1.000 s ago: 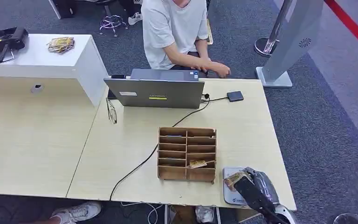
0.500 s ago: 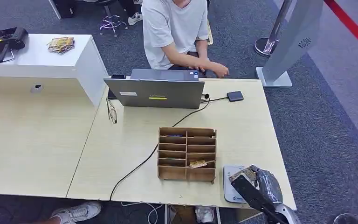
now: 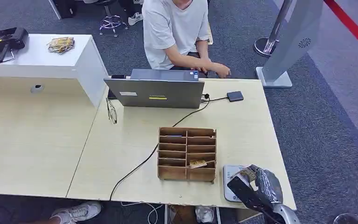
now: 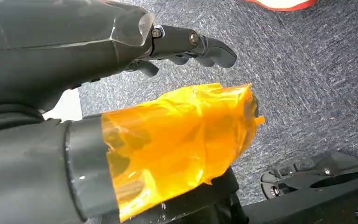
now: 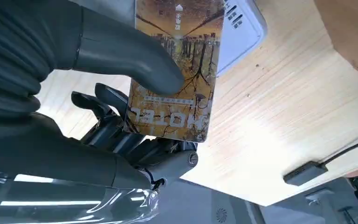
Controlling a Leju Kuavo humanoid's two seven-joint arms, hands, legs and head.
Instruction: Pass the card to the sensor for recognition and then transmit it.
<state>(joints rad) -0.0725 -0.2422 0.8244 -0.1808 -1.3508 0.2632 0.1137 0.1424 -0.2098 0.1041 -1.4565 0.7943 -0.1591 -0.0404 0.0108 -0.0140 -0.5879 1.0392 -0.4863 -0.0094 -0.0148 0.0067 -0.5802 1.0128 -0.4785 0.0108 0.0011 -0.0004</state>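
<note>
My right hand (image 3: 259,187) holds a brown hotel card (image 3: 247,173) near the table's front right corner, just over the white sensor pad (image 3: 229,187). In the right wrist view the thumb presses the card (image 5: 179,70) against the fingers (image 5: 103,105), and the sensor pad (image 5: 243,29) lies close behind the card's far end. Whether the card touches the pad I cannot tell. My left hand (image 4: 98,88) hangs over grey carpet, holding nothing, with its fingers (image 4: 207,45) stretched out and orange tape on the thumb (image 4: 182,140).
A wooden slotted organizer (image 3: 187,154) stands left of the sensor, with another card (image 3: 198,163) in a lower slot. Behind it are a grey laptop (image 3: 154,91), a black cable (image 3: 140,163) and a small black device (image 3: 235,96). A person (image 3: 179,32) sits at the far side.
My right hand has shifted a little to the right with the card, towards the sensor pad's right edge. The person's hand barely moved.
</note>
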